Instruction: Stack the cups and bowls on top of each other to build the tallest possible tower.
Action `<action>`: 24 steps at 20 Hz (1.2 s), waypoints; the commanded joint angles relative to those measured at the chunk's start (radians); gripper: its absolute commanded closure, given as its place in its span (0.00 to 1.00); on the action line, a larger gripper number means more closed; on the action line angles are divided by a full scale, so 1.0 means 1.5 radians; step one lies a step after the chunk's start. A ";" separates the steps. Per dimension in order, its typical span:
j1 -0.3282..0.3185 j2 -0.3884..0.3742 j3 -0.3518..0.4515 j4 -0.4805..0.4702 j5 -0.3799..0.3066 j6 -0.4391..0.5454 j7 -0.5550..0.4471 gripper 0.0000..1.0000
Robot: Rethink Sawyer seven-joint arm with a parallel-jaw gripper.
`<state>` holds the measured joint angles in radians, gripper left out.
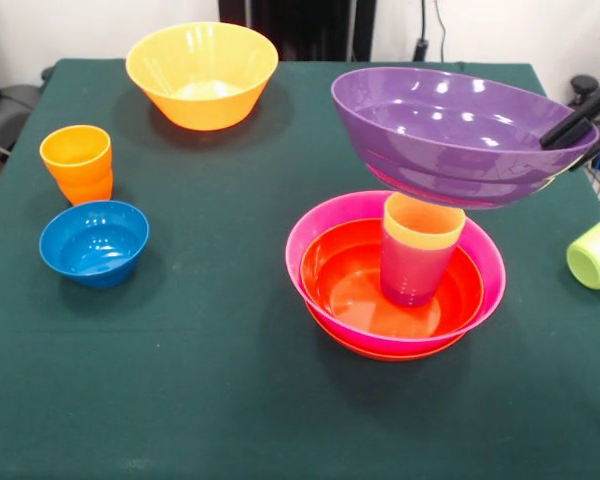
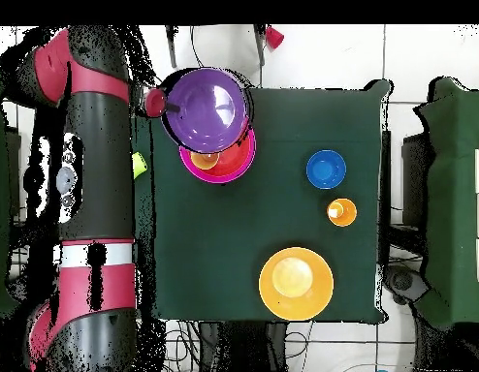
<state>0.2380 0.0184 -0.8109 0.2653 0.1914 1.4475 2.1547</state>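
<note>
My gripper [image 1: 568,131] comes in from the right edge and is shut on the rim of the wide purple bowl [image 1: 458,130]. It holds the bowl tilted over the tower. The bowl's underside sits at the yellow cup [image 1: 424,222], which is nested in a pink cup [image 1: 412,272]. Whether they touch I cannot tell. These cups stand in a red-orange bowl [image 1: 352,280] inside the pink bowl [image 1: 310,232], with another red-orange bowl's rim [image 1: 380,352] showing below. In the overhead view the purple bowl [image 2: 207,105] covers most of the pink bowl [image 2: 234,167], with the gripper [image 2: 162,101] at its rim.
The large yellow-orange bowl [image 1: 202,72] stands far left. An orange cup [image 1: 77,160] and the small blue bowl [image 1: 94,240] are at the left. A lime green cup [image 1: 598,250] lies on its side at the right edge. The arm [image 2: 88,165] runs beside the table.
</note>
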 commanded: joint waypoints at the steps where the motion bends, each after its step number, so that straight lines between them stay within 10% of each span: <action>1: 0.000 -0.017 0.039 0.035 0.011 -0.032 0.135 1.00; 24: -0.056 0.014 0.028 -0.008 -0.009 -0.115 0.053 1.00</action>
<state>0.1919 0.0261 -0.8110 0.2642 0.1961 1.3568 2.1683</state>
